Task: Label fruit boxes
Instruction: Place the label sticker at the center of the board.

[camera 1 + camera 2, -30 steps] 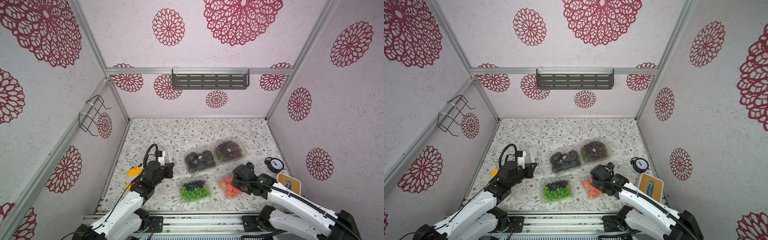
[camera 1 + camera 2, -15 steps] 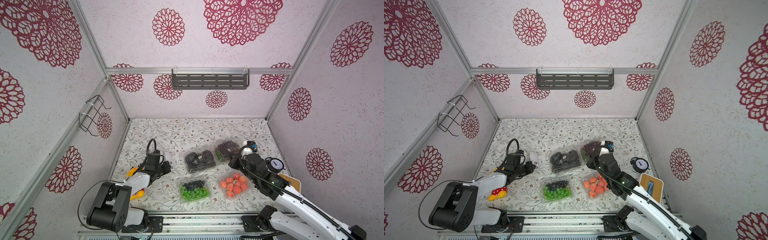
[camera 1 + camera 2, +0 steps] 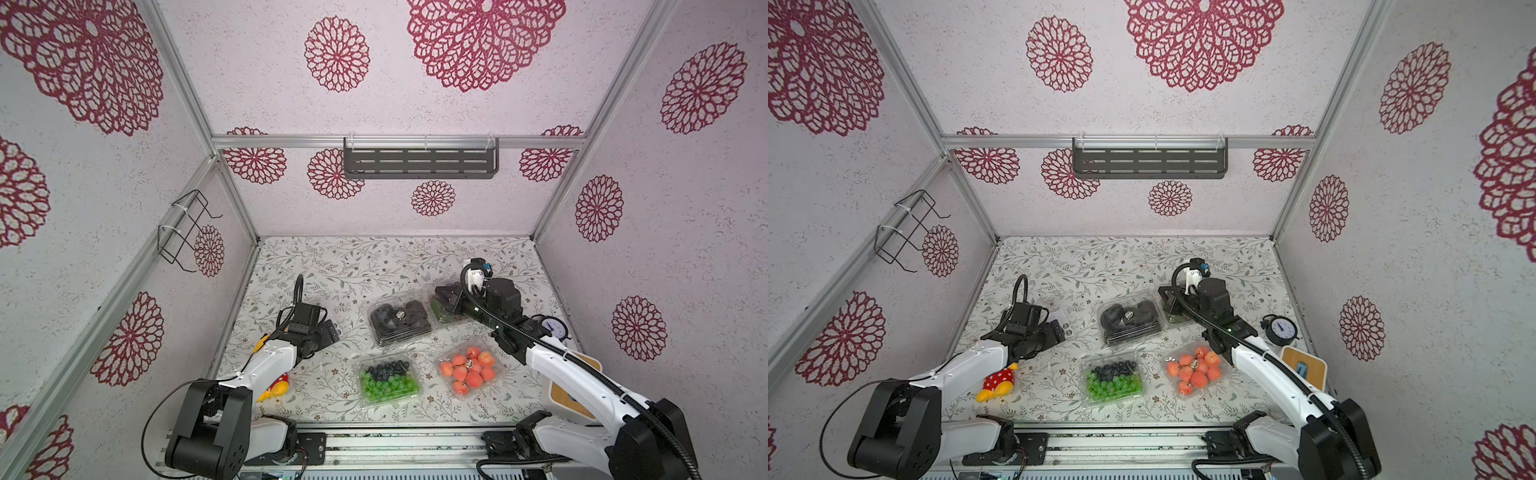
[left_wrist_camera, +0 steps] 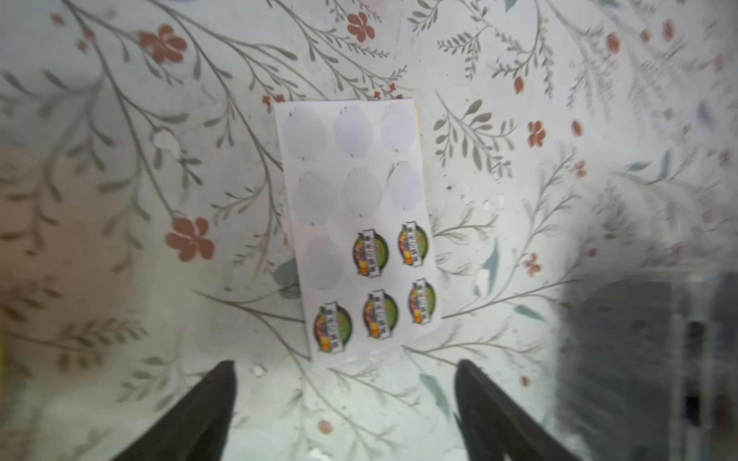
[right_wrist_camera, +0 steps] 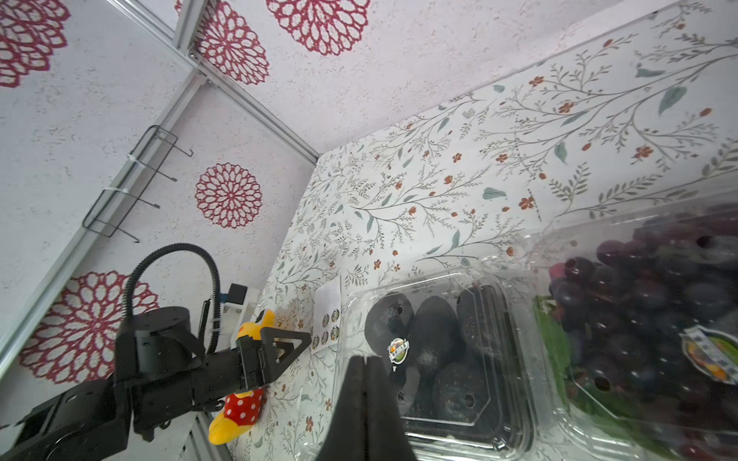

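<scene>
Four clear fruit boxes lie on the floral table. The black-fruit box (image 3: 399, 322) is in the middle, the green-and-blue one (image 3: 388, 380) and the orange-red one (image 3: 469, 370) nearer the front. My right gripper (image 3: 442, 301) partly covers the dark purple box (image 5: 647, 303). That gripper (image 5: 365, 359) is shut on nothing, above the near edge of the black-fruit box (image 5: 439, 359). My left gripper (image 4: 345, 365) is open and empty, just short of the white sticker sheet (image 4: 355, 231), which carries several round stickers. The black, purple and orange-red boxes each bear a round sticker.
A yellow and red plush toy (image 3: 996, 382) lies by the left arm at the front left. A small clock (image 3: 550, 328) and a wooden block (image 3: 575, 390) sit at the right edge. A wire rack (image 3: 187, 228) hangs on the left wall, a grey shelf (image 3: 419, 160) on the back wall.
My left gripper has opened and reached out low toward the sticker sheet. My right gripper, still shut, has moved from the orange-red box back to the purple box.
</scene>
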Controlling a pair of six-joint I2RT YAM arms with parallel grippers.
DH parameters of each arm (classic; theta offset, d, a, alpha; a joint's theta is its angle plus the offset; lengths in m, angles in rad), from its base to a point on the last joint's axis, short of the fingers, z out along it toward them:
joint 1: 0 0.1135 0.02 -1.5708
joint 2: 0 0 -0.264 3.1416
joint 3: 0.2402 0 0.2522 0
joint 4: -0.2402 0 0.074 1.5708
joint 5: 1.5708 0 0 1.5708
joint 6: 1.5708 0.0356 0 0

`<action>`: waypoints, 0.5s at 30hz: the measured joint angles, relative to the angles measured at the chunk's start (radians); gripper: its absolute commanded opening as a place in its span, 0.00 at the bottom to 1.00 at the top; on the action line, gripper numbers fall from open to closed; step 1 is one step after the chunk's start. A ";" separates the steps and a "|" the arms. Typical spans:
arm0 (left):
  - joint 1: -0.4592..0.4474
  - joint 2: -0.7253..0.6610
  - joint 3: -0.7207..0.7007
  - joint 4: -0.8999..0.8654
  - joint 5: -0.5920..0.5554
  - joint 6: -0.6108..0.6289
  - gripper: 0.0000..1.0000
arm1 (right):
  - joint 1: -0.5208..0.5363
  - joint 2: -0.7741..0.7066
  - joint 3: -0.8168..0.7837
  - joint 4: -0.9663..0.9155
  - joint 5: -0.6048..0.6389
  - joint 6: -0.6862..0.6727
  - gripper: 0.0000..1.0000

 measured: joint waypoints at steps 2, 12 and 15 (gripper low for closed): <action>0.000 0.010 0.022 -0.047 -0.039 -0.011 0.98 | -0.008 -0.006 -0.011 0.011 -0.022 -0.001 0.00; -0.060 0.267 0.230 -0.122 -0.135 -0.043 0.98 | -0.035 -0.116 -0.018 -0.001 -0.029 -0.049 0.02; -0.062 0.330 0.252 -0.128 -0.150 -0.048 0.98 | -0.041 -0.173 -0.039 -0.011 -0.001 -0.069 0.01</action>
